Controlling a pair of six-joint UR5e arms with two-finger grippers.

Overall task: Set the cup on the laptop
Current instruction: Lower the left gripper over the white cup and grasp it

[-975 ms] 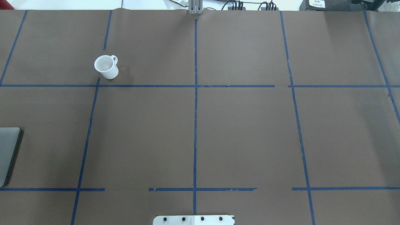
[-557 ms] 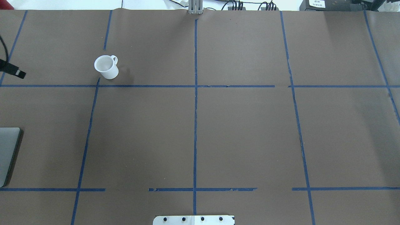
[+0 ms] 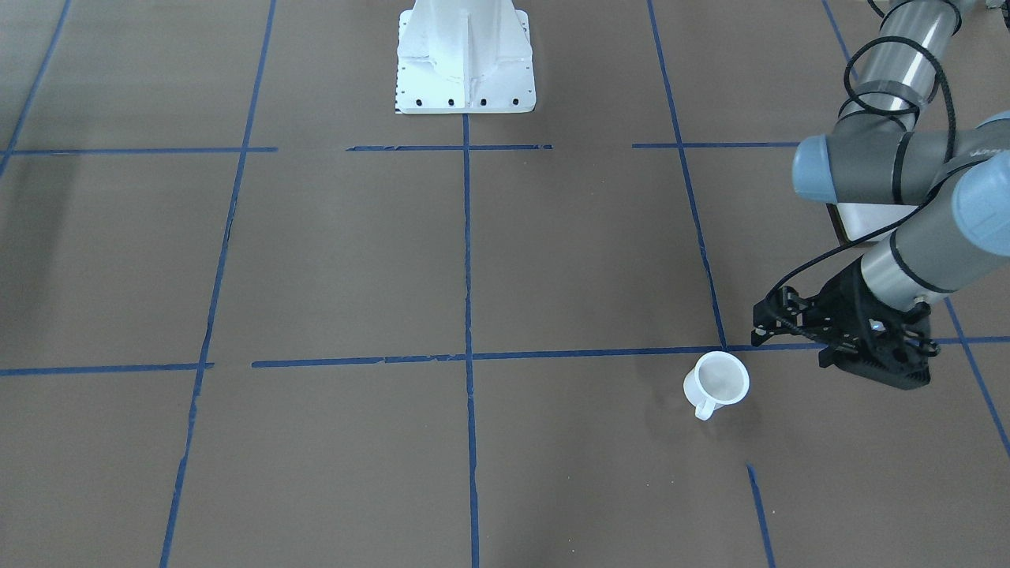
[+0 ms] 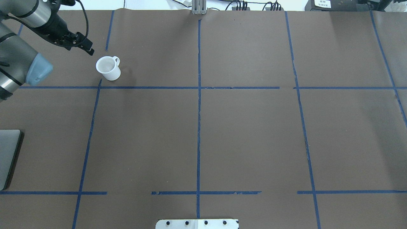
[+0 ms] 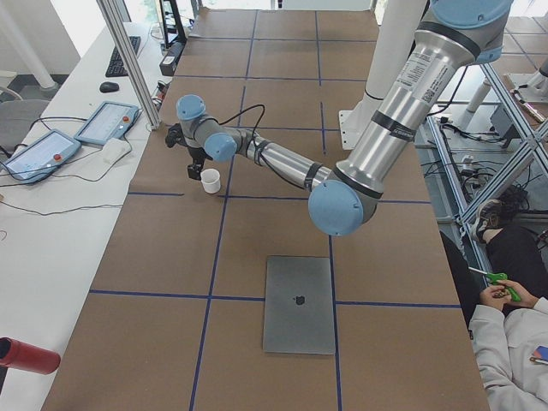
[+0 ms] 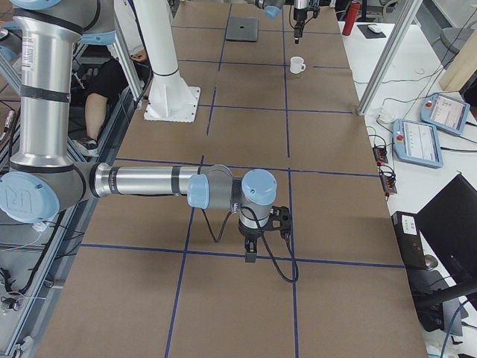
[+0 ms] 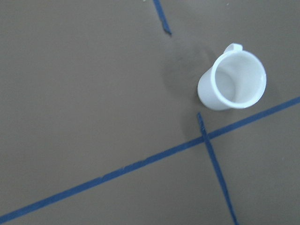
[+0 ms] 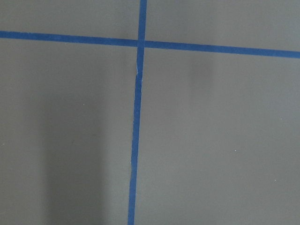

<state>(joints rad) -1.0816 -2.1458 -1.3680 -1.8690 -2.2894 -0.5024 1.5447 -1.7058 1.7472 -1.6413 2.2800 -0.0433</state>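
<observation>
The cup stands upright and empty on the brown surface, rim up, its handle pointing away from the robot. The closed laptop lies flat, well apart from it, black apple logo upward. The left claw hovers near the cup. It is empty, as is the right claw, but I cannot tell whether either is open or closed.

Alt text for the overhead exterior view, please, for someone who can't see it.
The left gripper hangs up-left of an upright white cup, not touching it, above a brown table gridded with blue tape. A grey laptop shows partly at the view's left border, nearer the robot.
</observation>
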